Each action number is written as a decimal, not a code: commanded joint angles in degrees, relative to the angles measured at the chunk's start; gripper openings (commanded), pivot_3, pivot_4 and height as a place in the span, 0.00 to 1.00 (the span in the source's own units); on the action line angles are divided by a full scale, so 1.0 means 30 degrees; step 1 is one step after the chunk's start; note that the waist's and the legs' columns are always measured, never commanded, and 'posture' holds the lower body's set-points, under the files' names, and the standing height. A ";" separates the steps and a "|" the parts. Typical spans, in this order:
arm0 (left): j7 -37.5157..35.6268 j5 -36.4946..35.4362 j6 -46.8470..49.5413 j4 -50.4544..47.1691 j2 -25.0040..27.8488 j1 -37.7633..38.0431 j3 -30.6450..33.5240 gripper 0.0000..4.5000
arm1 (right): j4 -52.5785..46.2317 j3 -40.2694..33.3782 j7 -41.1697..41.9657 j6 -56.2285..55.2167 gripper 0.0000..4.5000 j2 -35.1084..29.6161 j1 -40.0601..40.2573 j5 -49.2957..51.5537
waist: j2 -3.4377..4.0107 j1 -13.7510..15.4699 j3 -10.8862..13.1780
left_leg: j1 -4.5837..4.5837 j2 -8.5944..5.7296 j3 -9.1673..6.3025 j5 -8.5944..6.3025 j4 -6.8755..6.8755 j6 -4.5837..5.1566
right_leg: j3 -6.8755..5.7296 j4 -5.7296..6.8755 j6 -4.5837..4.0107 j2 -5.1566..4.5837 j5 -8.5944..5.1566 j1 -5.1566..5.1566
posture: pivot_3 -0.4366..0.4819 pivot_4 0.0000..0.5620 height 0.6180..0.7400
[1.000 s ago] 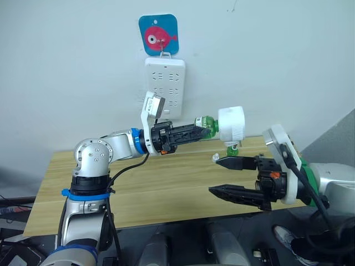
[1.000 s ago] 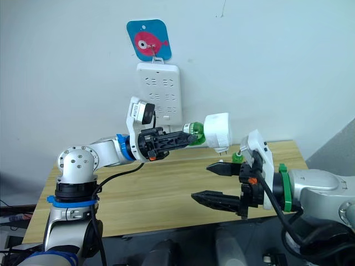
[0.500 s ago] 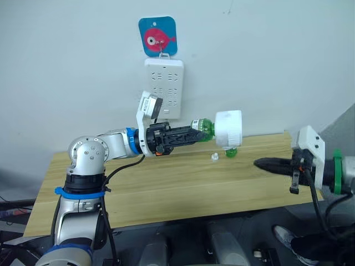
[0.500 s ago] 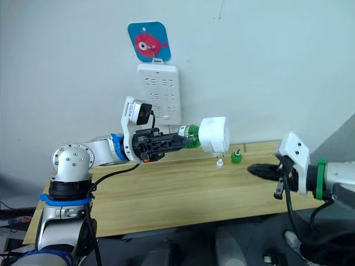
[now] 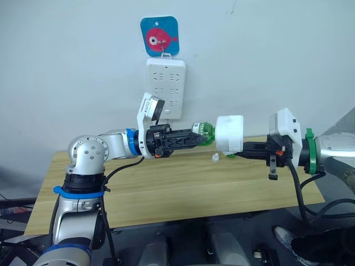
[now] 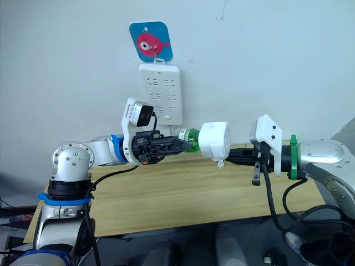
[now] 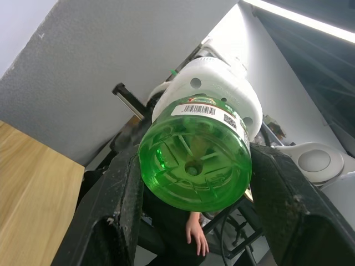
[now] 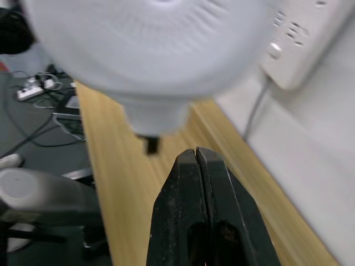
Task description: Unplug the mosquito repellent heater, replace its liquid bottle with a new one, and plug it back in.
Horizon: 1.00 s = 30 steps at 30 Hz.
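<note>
Right wrist view: the mosquito repellent heater (image 8: 150, 55) is blurring out, its top running off the frame. The power strip (image 8: 310, 39) is being cut off at the corner. Left wrist view: the green bottle (image 7: 194, 160) is hiding most of the heater. Head views: the heater is partly covering a small green object (image 5: 231, 154) on the desk (image 5: 166, 188); too small to identify.

The left arm (image 5: 108, 145) is built of rounded silver-grey segments, with a ring of small screws set in the round shoulder cap and blue bands at the joints. A white wrist camera block with a dark lens is mounted above the left gripper (image 5: 195, 137), whose two fingers are black and ribbed. A black cable is looped beneath the forearm. The right arm (image 5: 333, 152) is cased in silver-grey, ringed by a green band, and black cables hang from it. A white angular housing is fixed behind the right gripper (image 5: 248, 149), whose fingers are black.
</note>
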 commanded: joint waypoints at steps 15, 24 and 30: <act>0.0968 0.2408 -0.2594 -0.0044 -0.0867 0.0244 -0.0145 0.54 | -0.2479 -0.3201 -0.3991 0.3457 0.00 0.0237 -0.1084 0.7025 | 0.0003 0.0002 -0.0019 | -0.0001 -0.0002 0.0011 -0.0014 0.0000 0.0026 | 0.0002 0.0000 -0.0008 -0.0002 0.0005 0.0000 | 0.30 0.23 1.00; -0.0875 0.4947 -0.4667 -0.0728 -0.0253 0.0869 -0.1630 0.54 | -0.1471 -0.2543 -0.6510 0.3768 0.00 0.0789 -0.3229 0.8180 | 0.0005 -0.0054 -0.0031 | -0.0002 0.0000 0.0016 -0.0016 -0.0002 0.0030 | -0.0001 -0.0003 -0.0007 0.0007 0.0005 -0.0001 | 0.30 0.24 1.00; -0.1908 0.4578 -0.4273 -0.1503 0.0166 0.1253 -0.1768 0.54 | -0.0813 -0.1529 -0.6775 0.3609 0.00 0.1051 -0.3996 0.6392 | 0.0008 -0.0059 -0.0031 | -0.0011 0.0000 0.0021 -0.0017 -0.0003 0.0033 | 0.0001 -0.0007 -0.0007 0.0006 0.0005 -0.0007 | 0.30 0.24 1.00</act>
